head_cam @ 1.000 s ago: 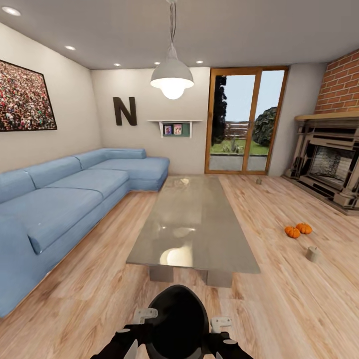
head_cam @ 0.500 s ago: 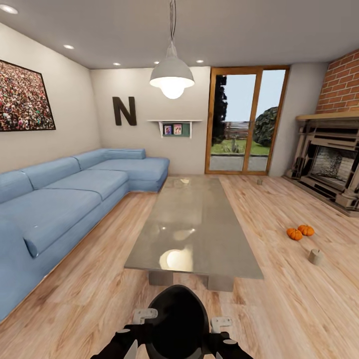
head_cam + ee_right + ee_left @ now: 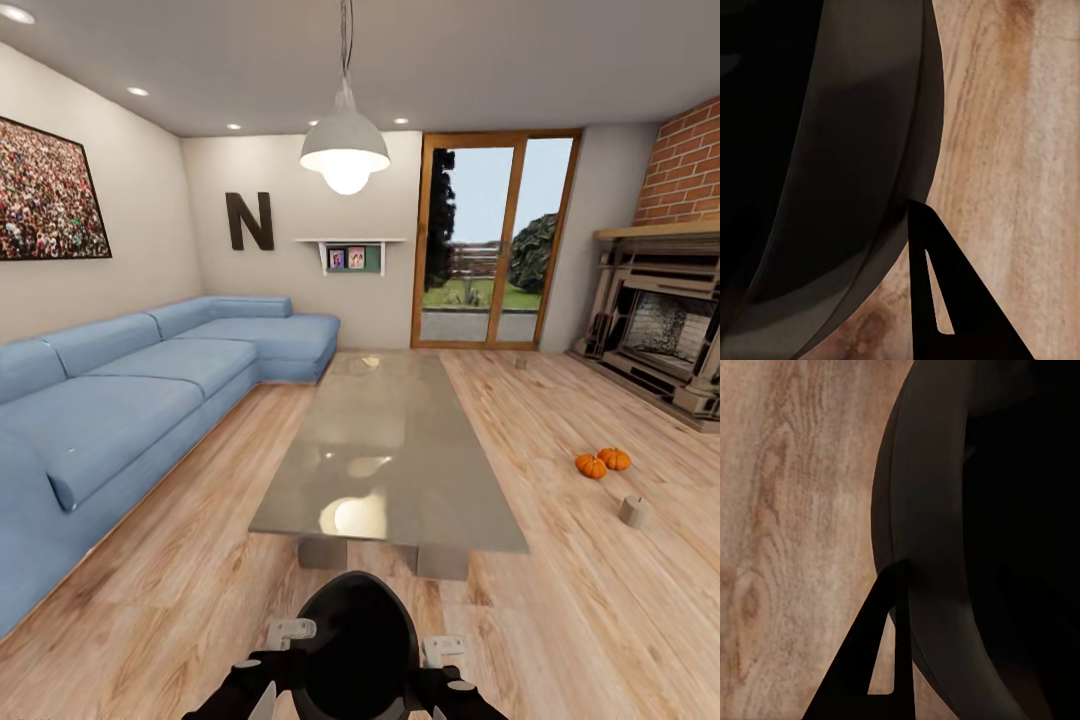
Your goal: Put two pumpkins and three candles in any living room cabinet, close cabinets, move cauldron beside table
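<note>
The 2 pumpkins [image 3: 602, 463] sit touching each other on the wood floor [image 3: 560, 620] near the fireplace [image 3: 660, 330], with 1 small candle [image 3: 632, 511] just beside them and another candle [image 3: 519, 363] far off by the glass door [image 3: 495, 243]. They are out in the open, so I think the robot can roll up to them along the wide bare strip between the long glass table [image 3: 390, 450] and the fireplace, keeping off the table edge. The arms reach forward and hold the dark round cauldron between the two hands, likely to carry it while driving; one finger [image 3: 866, 660] of the left hand and one finger [image 3: 945, 292] of the right hand show, but I cannot tell if either hand is spread or pressed together.
</note>
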